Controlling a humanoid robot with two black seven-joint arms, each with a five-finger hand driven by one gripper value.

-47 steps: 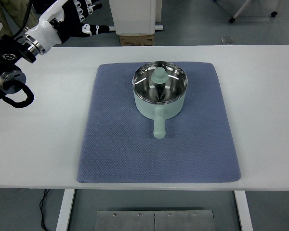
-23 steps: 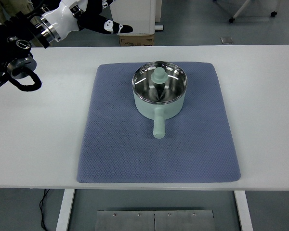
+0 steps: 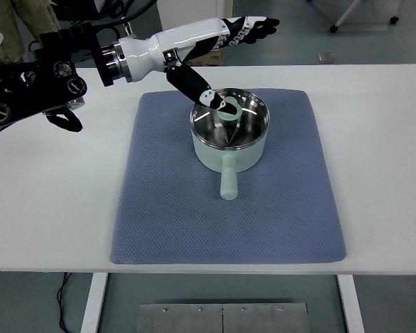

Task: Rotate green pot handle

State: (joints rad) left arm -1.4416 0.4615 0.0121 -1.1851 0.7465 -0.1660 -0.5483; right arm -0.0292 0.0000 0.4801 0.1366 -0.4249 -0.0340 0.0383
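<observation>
A pale green pot with a shiny steel inside stands on a blue-grey mat in the middle of the table. Its green handle points toward the table's near edge. My left hand reaches in from the left, stretched out flat above the far rim of the pot. Its fingers are spread and hold nothing, and its thumb hangs down over the pot's opening. The right arm is out of sight.
The white table carries only the mat and pot. A cardboard box and a white cabinet stand on the floor behind the table. A person's trouser leg shows at the top left.
My left arm has swung from the table's far left corner rightward to over the pot, with the hand now stretched out above it. The pot has not moved.
</observation>
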